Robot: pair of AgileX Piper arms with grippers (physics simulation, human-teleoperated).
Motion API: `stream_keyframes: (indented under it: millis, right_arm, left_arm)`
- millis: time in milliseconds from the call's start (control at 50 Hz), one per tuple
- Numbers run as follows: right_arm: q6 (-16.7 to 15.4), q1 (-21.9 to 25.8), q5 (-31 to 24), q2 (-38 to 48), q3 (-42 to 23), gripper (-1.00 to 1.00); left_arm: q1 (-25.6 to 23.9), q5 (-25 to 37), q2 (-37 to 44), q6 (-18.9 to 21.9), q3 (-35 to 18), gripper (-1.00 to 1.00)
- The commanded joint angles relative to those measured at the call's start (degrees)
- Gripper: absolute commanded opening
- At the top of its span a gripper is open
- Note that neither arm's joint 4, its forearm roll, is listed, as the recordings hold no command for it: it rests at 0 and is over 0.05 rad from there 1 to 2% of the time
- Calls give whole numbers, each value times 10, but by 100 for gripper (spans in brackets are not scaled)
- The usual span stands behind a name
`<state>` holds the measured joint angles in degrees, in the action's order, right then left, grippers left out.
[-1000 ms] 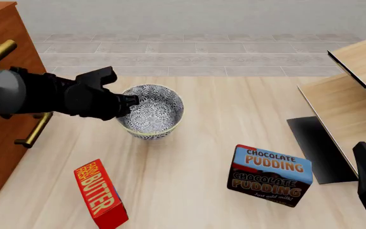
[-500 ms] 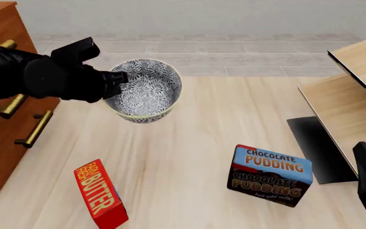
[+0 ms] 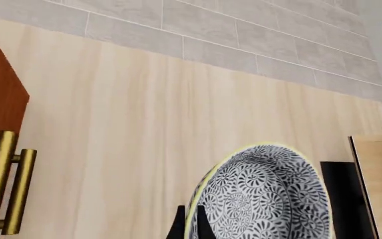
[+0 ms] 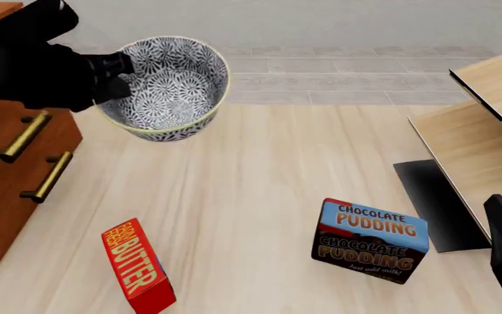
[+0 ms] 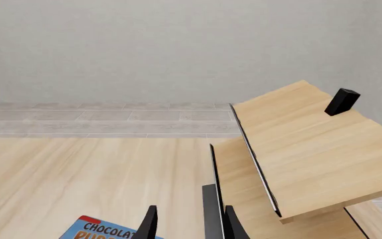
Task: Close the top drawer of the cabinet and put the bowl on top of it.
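Bowl (image 4: 165, 86), white with dense grey-blue florals, yellowish rim, tilted.

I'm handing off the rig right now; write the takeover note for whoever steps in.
Left pincer: shut on the bowl, pinching its rim and holding it in the air beside the cabinet, near its upper front.
Right pincer: open, holding nothing, parked low at the right by the pale wood furniture.
Done: bowl is off the table. Top drawer state cannot be judged; the arm hides it.
Left: carry the bowl over the cabinet top, set it down, release. Butter box and pudding box are not involved.
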<state>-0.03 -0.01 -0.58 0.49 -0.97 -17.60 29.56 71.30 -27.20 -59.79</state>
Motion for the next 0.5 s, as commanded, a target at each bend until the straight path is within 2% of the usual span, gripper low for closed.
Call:
stream_keyframes:
  millis: [20, 500]
  right_arm:
    - [0, 0, 1, -1, 2, 100]
    - [0, 0, 1, -1, 2, 100]
  left_arm:
    - [11, 65, -54, 5, -27, -100]
    - [23, 191, -117, -15, -92, -100]
